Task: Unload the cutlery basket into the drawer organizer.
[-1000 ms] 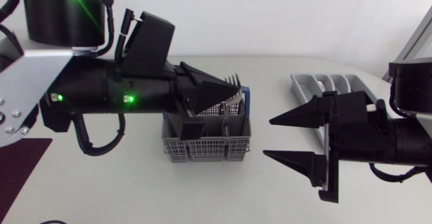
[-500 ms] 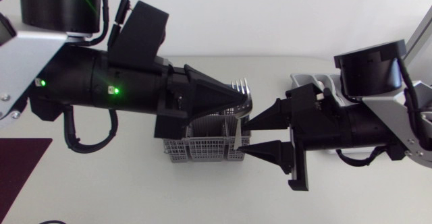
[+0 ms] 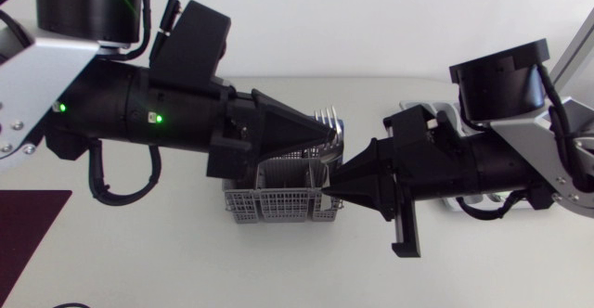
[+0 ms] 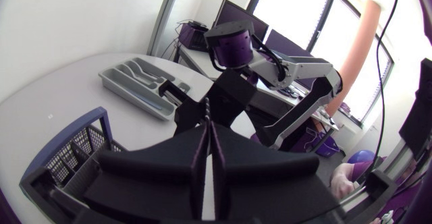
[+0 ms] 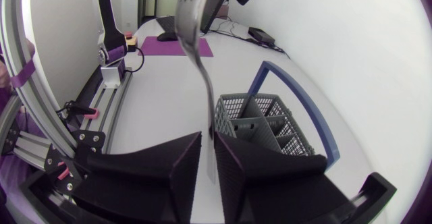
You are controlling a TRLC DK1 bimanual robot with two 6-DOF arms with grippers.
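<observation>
Right gripper (image 3: 327, 194): fingers closing on the lower end of the fork (image 3: 327, 119) handle, just above the cutlery basket (image 3: 278, 199). Left gripper (image 3: 334, 137): clamped on the same fork higher up, with the tines poking out past its tip. So the fork is in the air and held by the left only, which looks like a handover. The basket sits on the desk (image 3: 186, 252) under the two grippers. The drawer organizer (image 4: 131, 94) is well apart from it, beyond my right arm.

Risks:
- If the right pulls away while the left is clamped, the fork could twist or slip.
- The right's hold will be on a thin handle near its end. Once the left lets go, the fork could pivot and drop back into the basket or onto the desk.
- The fingertips are close together and could bump.

Views:
- Right wrist view shows the handle running between its fingers up to the tines; head view hides most of the handle.
- Left wrist view shows the organizer whole; in head view my right arm covers most of it.
</observation>
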